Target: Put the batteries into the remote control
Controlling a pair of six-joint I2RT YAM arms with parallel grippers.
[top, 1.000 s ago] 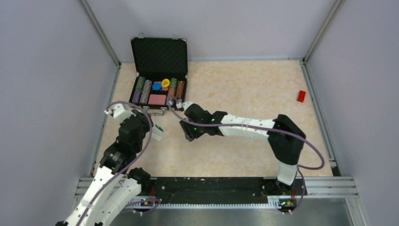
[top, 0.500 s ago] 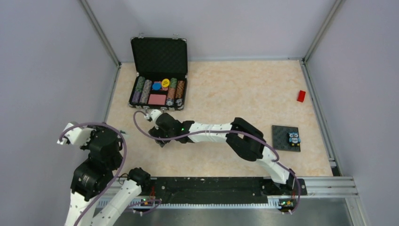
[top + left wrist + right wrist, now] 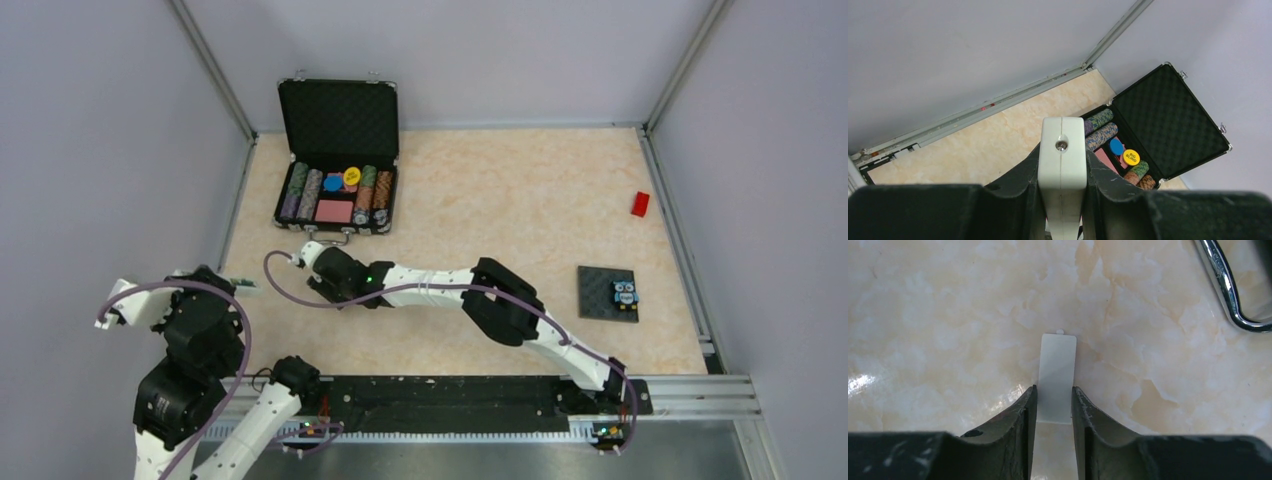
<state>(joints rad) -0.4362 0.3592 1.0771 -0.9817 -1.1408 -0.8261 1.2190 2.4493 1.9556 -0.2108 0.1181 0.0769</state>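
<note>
so the remote control [image 3: 1062,170] has just been carried off. a second ago it was held up over the left part of the surface [image 3: 520,190], and now the left arm has swung back toward the left wall [image 3: 100,150] with it. the left hand [image 3: 1062,155] is clamped on it, one finger on each long side. the white bar sticks up out of the grip, its end with the little screw pointing at the far corner.

meanwhile the right arm has stretched way over to the left and dropped low, just in front of the open chip case [image 3: 337,160]. its right hand [image 3: 1054,388] has closed in around the cover plate [image 3: 1058,365], the short flat white piece lying on the marble. both fingers sit tight against its long edges, so to me it looks pinched, not just straddled. the plate is still flat on the surface though.

my read: the right arm is busy with the cover, not with cells. i honestly can't pick out the batteries anywhere. there's a greenish speck at the remote's tip in the overhead view, but it's too small to call. so i can't tell if the recess is loaded or not.

that reach also uncovered a dark mat [image 3: 607,293] off to the right, and the red block [image 3: 640,204] sits far out by the right wall. the two hands are well apart right now.
</note>
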